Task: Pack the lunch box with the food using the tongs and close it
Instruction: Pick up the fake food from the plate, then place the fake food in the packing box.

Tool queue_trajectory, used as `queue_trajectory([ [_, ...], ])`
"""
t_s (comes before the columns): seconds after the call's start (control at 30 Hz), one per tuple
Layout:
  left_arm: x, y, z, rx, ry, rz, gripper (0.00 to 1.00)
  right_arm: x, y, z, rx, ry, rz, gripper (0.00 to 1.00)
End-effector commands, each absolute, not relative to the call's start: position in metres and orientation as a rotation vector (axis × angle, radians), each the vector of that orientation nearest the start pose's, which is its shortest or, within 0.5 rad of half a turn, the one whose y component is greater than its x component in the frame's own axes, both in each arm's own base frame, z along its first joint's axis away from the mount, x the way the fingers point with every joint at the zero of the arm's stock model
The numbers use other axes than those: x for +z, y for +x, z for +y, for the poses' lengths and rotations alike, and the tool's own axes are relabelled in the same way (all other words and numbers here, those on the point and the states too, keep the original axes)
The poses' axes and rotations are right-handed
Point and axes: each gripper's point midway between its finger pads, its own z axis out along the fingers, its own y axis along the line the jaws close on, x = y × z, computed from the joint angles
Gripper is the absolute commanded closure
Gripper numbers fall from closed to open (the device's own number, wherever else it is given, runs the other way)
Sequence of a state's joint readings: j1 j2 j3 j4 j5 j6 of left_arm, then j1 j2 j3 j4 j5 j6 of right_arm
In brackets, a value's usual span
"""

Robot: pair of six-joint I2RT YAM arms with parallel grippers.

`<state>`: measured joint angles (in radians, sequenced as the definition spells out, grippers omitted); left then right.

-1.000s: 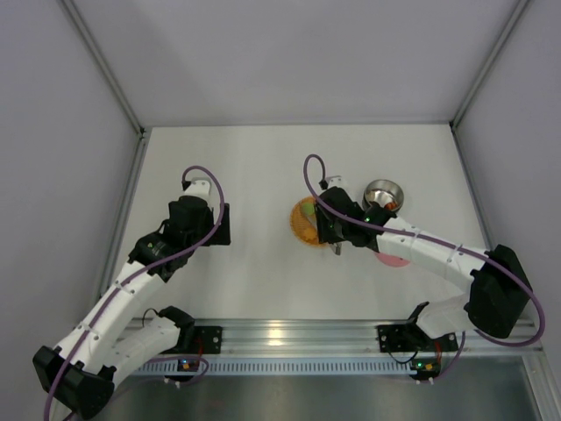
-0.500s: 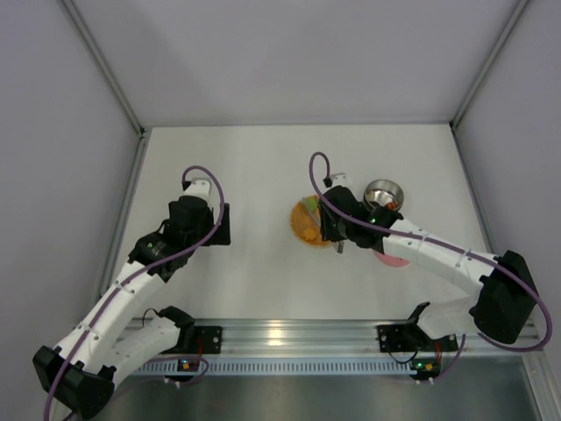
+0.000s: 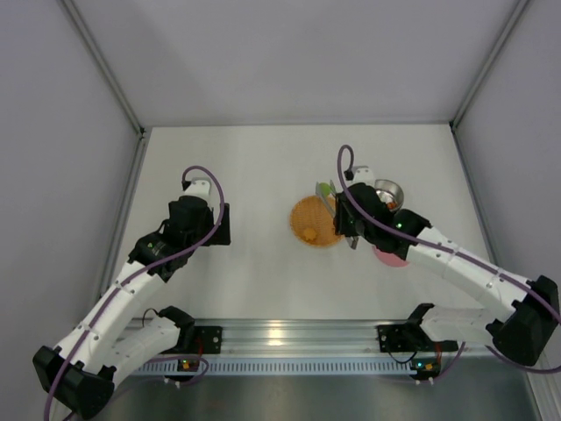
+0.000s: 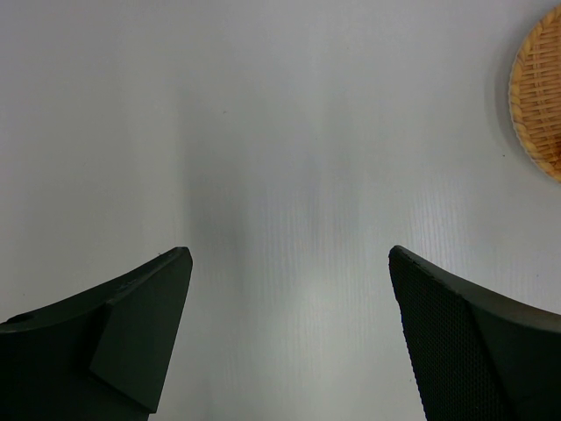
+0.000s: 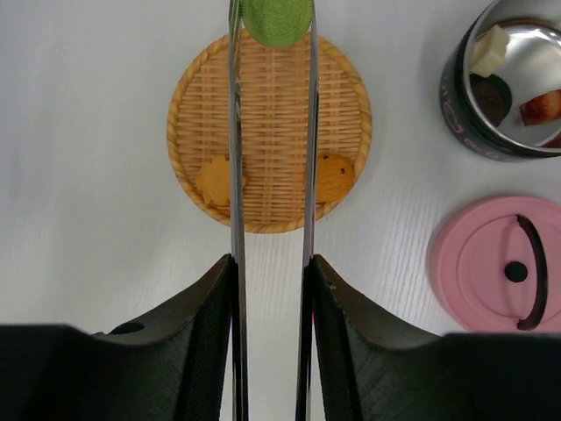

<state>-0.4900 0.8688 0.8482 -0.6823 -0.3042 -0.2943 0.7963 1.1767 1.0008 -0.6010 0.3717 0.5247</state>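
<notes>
Farther right than a second ago for the right tool (image 5: pixel 270 263), with the woven plate (image 5: pixel 272 123) now uncovered. Partly closed, clamped on the tongs (image 5: pixel 234 132), pinching a green disc (image 5: pixel 278 19) at the tips. Two orange bits (image 5: pixel 215 180) on the plate. Right arm stretched forward. Lunch box (image 5: pixel 456 96) at the right with food inside, pink lid (image 5: pixel 478 263) beside it on the desk (image 5: pixel 88 132). Left tool (image 4: pixel 287 254) wide apart, holding nothing.

You're looking at a left arm (image 3: pixel 114 303) and a right arm (image 3: pixel 456 261) wearing white shells between black joint housings. A purple cable (image 3: pixel 218 189) is looping over each wrist. A green light (image 3: pixel 397 224) is glowing on the right forearm, and the fingers (image 4: pixel 131 346) are showing matte black.
</notes>
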Motion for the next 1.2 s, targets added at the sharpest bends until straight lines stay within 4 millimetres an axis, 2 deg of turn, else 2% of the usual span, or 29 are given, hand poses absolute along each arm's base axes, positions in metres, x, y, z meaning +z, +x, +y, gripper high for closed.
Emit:
queue_trajectory([
  [0.0,0.181,0.248,-0.085,-0.08,0.047,2.225,0.01,0.195,0.255,0.164,0.183,-0.042,2.235,0.64],
  [0.07,0.181,0.248,-0.086,-0.082,0.048,2.222,0.01,0.202,0.253,0.15,0.171,-0.009,2.215,0.63],
  [0.2,0.182,0.248,-0.086,-0.083,0.048,2.221,0.01,0.198,0.25,0.115,0.113,0.07,2.218,0.62],
  [0.3,0.182,0.248,-0.086,-0.087,0.049,2.22,0.01,0.194,0.248,0.096,0.083,0.106,2.223,0.62],
  [0.5,0.182,0.248,-0.086,-0.09,0.05,2.219,0.01,0.187,0.246,0.077,0.056,0.139,2.233,0.61],
  [0.73,0.182,0.248,-0.086,-0.086,0.051,2.222,0.01,0.178,0.246,0.063,0.036,0.167,2.247,0.6],
  [1.17,0.182,0.248,-0.086,-0.085,0.049,2.221,0.01,0.18,0.247,0.063,0.047,0.179,2.24,0.52],
])
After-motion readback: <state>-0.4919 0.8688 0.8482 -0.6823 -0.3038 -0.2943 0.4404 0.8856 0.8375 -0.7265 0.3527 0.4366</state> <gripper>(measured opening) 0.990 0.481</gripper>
